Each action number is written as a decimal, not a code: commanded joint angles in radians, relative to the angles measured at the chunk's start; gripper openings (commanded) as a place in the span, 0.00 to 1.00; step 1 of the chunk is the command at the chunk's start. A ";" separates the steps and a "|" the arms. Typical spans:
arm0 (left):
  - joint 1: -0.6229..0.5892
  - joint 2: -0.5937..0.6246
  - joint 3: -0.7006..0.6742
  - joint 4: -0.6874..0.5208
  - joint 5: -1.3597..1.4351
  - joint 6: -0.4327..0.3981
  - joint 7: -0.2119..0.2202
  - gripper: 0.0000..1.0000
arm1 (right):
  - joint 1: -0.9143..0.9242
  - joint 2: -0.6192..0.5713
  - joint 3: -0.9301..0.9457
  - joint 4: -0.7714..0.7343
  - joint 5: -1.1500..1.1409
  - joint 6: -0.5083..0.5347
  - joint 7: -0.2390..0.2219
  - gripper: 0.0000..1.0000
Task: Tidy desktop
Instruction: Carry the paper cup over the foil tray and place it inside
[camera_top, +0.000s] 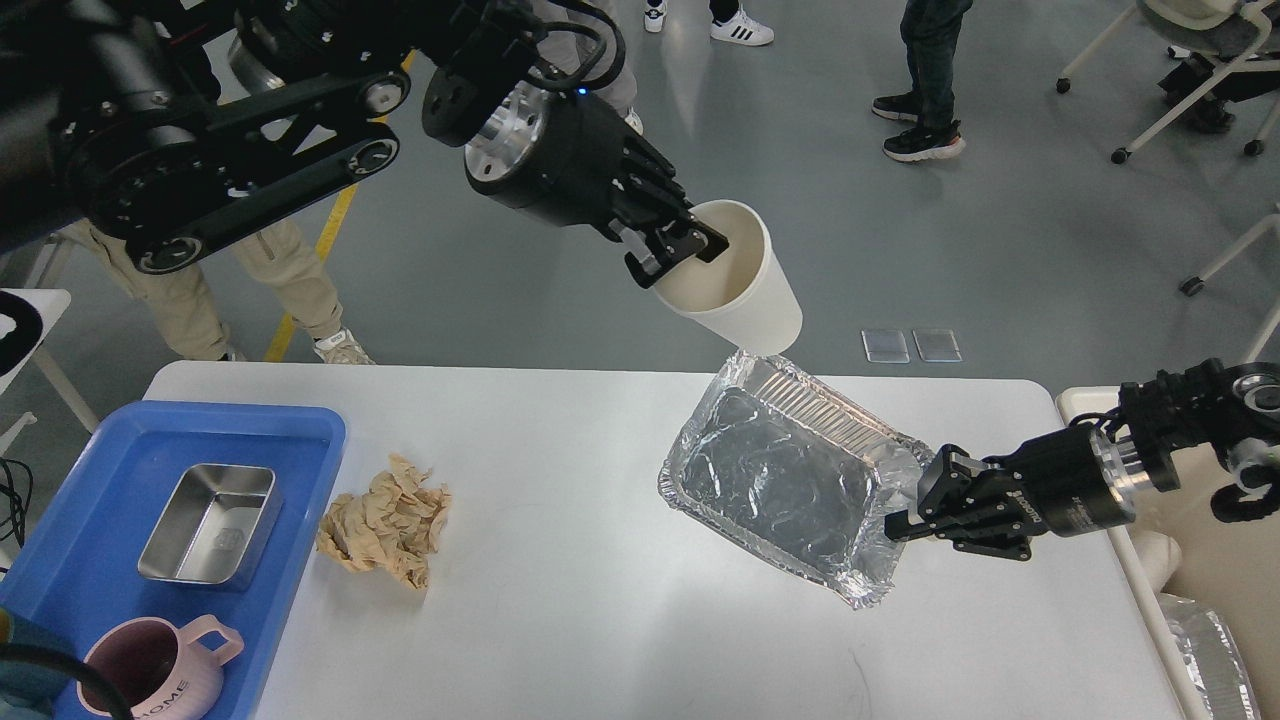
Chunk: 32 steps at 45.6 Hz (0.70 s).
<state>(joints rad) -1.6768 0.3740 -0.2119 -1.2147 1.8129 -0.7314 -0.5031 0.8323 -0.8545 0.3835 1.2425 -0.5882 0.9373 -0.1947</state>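
Observation:
The white desktop (600, 620) fills the lower view. My left gripper (672, 250) is shut on the rim of a white paper cup (740, 285) and holds it tilted in the air above the far edge of a foil tray (780, 475). My right gripper (905, 525) is shut on the right edge of the foil tray and holds it tilted, lifted off the desktop. A crumpled brown paper ball (385, 520) lies on the desktop beside the blue tray (90, 540).
The blue tray at the left holds a steel box (208, 522) and a pink mug (150, 675). A white bin with another foil piece (1215, 650) inside stands at the right. People's legs and chairs stand beyond the desktop.

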 joint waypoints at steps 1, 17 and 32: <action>-0.020 -0.108 0.000 0.086 0.000 0.000 0.000 0.07 | -0.002 0.000 0.000 0.000 -0.004 0.000 0.000 0.00; 0.002 -0.251 0.109 0.130 0.003 0.014 0.011 0.08 | 0.001 0.000 -0.001 0.000 -0.004 0.000 0.000 0.00; 0.055 -0.251 0.204 0.130 0.012 0.032 0.011 0.09 | -0.012 -0.001 -0.002 0.000 -0.005 0.000 0.000 0.00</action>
<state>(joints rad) -1.6502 0.1221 -0.0217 -1.0844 1.8186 -0.7102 -0.4923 0.8260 -0.8558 0.3819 1.2425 -0.5934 0.9373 -0.1948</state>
